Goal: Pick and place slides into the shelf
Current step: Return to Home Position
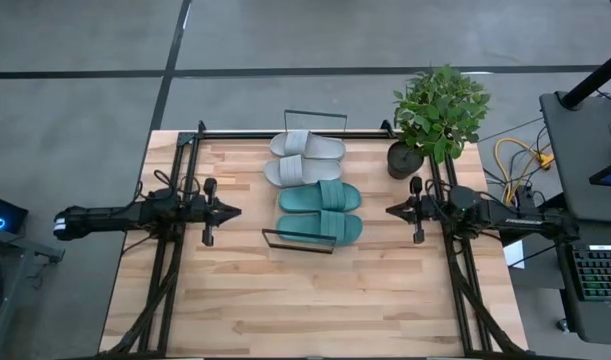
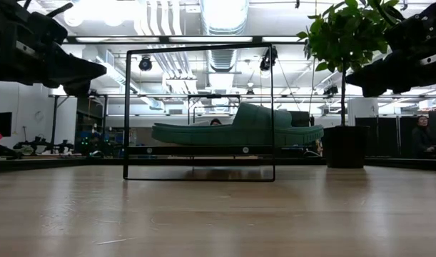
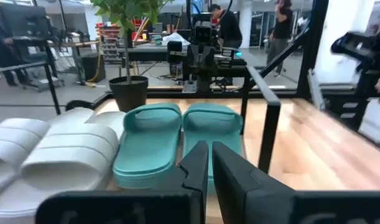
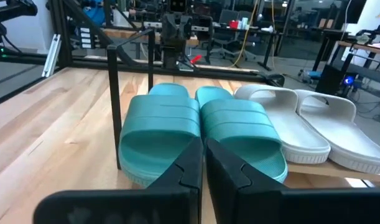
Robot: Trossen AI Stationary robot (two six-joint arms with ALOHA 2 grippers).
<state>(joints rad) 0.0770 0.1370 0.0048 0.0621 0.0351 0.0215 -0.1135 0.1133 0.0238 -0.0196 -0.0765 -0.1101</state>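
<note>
The left gripper [image 1: 228, 211] is hovering over the worktop [image 1: 285, 300] in the high view, just beside one side of the shelf [image 1: 270, 238], and the right gripper [image 1: 393, 210] is hovering near the opposite side. Both are pointing at the shelf and carrying nothing. All four slides are lying on it side by side, the grey slides [image 1: 305, 147] toward the far end and the teal slides [image 1: 321, 198] toward the near end. A potted plant [image 1: 440, 105] is standing close to the right arm.

The low view is adding height, which the high view is hiding: a teal slide is lying level inside the wire frame, raised off the worktop, and both grippers are hanging above it.

The left wrist view is showing its fingers drawn narrow, with only a slim gap. A black upright of the frame is standing close ahead, a closeness the overhead picture is understating.

The right wrist view is showing its fingers pressed together, with another upright just ahead.

The likely risk is a swing catching an upright and dragging the light shelf, spilling slides, or the right arm brushing the plant
</note>
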